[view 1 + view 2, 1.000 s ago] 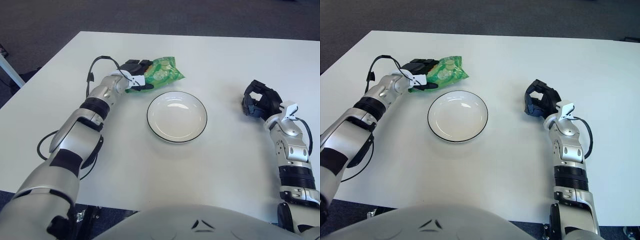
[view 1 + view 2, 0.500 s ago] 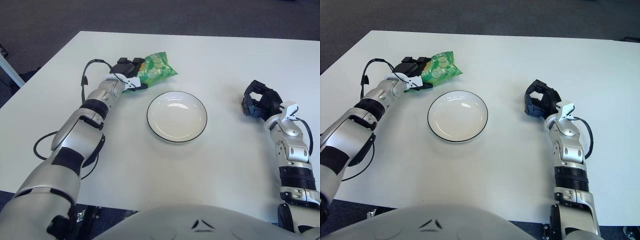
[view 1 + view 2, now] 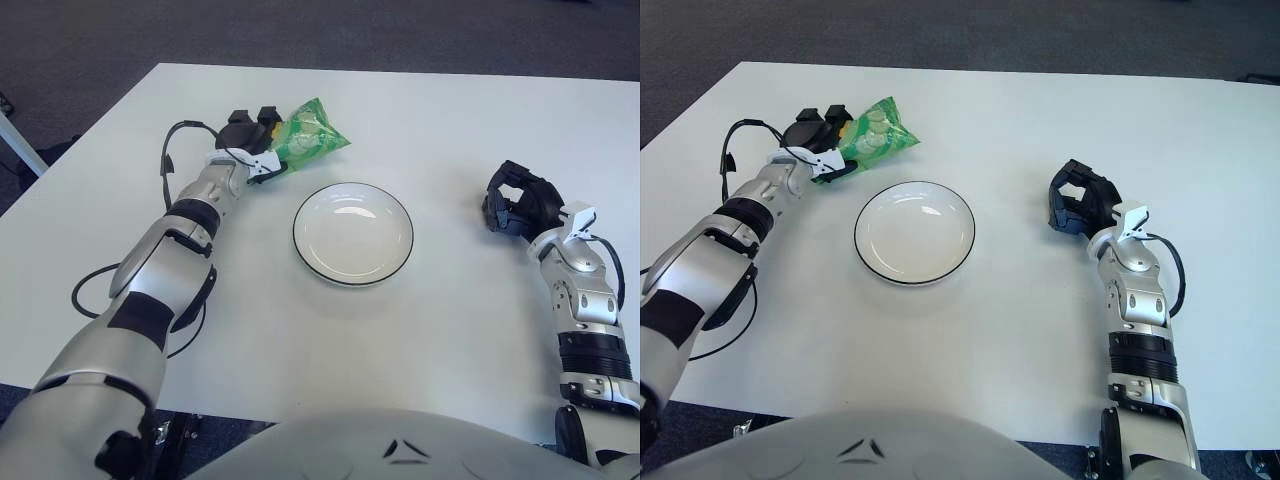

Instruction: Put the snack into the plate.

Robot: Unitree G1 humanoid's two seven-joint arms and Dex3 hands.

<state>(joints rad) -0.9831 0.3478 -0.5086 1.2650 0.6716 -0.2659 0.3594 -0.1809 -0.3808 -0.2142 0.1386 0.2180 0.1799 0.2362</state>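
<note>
Nearest the robot, the white table (image 3: 300, 340) was bare in front of the torso. The right hand (image 3: 520, 203) sat off to the right of the plate, well apart from it, fingers curled in with nothing inside them; it looked idle, and whether it touched the table could not be told.

Mid-table was the plate (image 3: 353, 233), white with a dark rim, nothing in it.

Farther out, up and left of the plate, the left hand (image 3: 252, 143) was pinched on the left end of the snack (image 3: 308, 139), a green bag. The bag stuck out to the right from the fingers, tilted, with its free end pointing toward the far side of the plate. It appeared lifted off the table rather than lying flat, though contact under it was hard to confirm. The bag was near the plate's far-left rim but not over it.

Step in hand, as judged: grasp done, carry stage, snack not delivered yet. The next move called for swinging the left hand right and toward the robot until the bag hung above the plate's middle, lowering, then opening the fingers. Risk: a loose, crinkly bag held by one end could droop or land across the rim.
</note>
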